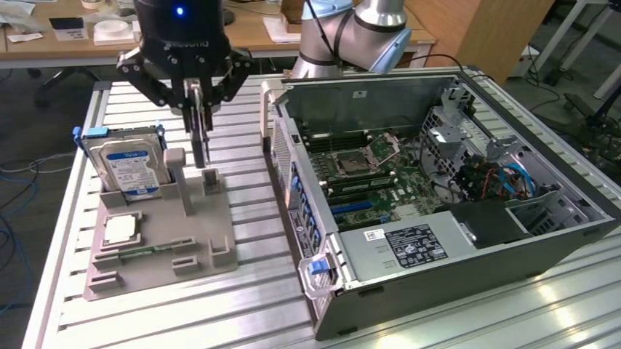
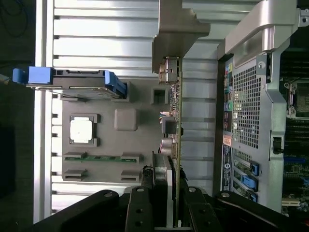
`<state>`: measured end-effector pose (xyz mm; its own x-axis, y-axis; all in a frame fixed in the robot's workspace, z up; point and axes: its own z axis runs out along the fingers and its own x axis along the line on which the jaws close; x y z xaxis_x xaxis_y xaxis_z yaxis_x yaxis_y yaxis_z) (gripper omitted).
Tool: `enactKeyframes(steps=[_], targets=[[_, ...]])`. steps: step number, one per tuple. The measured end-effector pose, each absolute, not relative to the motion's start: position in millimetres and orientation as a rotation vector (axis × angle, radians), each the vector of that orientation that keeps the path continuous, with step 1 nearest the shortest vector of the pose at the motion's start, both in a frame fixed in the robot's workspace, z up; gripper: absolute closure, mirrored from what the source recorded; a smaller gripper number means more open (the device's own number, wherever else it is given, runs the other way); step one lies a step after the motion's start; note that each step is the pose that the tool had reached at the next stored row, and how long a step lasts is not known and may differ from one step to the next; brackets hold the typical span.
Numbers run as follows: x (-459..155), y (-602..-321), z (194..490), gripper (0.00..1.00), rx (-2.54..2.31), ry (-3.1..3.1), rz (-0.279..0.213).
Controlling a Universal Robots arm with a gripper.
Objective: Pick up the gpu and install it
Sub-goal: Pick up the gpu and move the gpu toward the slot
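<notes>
Gripping a thin, flat, dark rectangular circuit card with a silvery-grey metal bracket at one end, the gpu (image 1: 201,142), in the black linkage-fingered gripper (image 1: 197,102), jaws drawn narrow and pressed against the card's two flat faces with nothing but the card between them. Holding the gpu upright and edge-on in the exterior view, over the grey moulded plastic fixture tray (image 1: 209,251), on the side of that tray nearest the computer; cannot tell whether the card's lower end touches the small grey post beneath it or hangs just clear. Showing in the wrist view as a long thin strip running away from the fingers (image 2: 161,171), with small connectors and components along one face and the bracket at the far end. Standing on edge in a slot of the same tray, well apart from the card, a silver hard drive with a blue label and blue plastic side rails (image 1: 126,163). Lying flat in a shallow pocket of the tray, a small square silver chip (image 1: 119,229); just beside it, standing on its long edge in slotted holders, a narrow green memory stick (image 1: 145,252). Resting on its side at the exterior view's right, close to the tray but not touching it, an open dark-grey metal computer case (image 1: 437,276) with the green motherboard exposed. Carrying both tray and case, a ribbed aluminium slat table (image 1: 262,305). Rising behind the case, a silver-grey jointed robot arm (image 1: 354,33).
</notes>
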<state>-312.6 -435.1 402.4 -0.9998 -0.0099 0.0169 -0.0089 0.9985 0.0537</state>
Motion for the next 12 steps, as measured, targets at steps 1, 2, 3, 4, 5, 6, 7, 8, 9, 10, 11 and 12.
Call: enactKeyframes(steps=[1,2,3,4,5,6,7,8,9,10,11,12], targets=[[-312.6,-435.1,405.4,0.72,0.015,-3.123,-0.084],[-312.6,-435.1,407.7,0.72,0.015,-3.123,-0.084],[-312.6,-435.1,408.5,0.72,0.017,-3.123,-0.084],[-312.6,-434.9,408.5,0.72,0.029,-3.123,-0.084],[-312.6,-434.7,408.7,0.72,0.042,-3.123,-0.084],[-312.6,-434.7,408.7,0.72,0.047,-3.122,-0.084],[-312.6,-434.7,408.7,0.72,0.047,-3.122,-0.084],[-312.6,-434.7,408.8,0.72,0.047,-3.122,-0.084],[-312.6,-434.7,408.8,0.72,0.047,-3.122,-0.084],[-312.6,-434.7,408.8,0.72,0.047,-3.122,-0.084],[-312.6,-434.7,408.7,0.72,0.048,-3.122,-0.084],[-312.4,-434.7,408.7,0.72,0.047,-3.122,-0.084]])
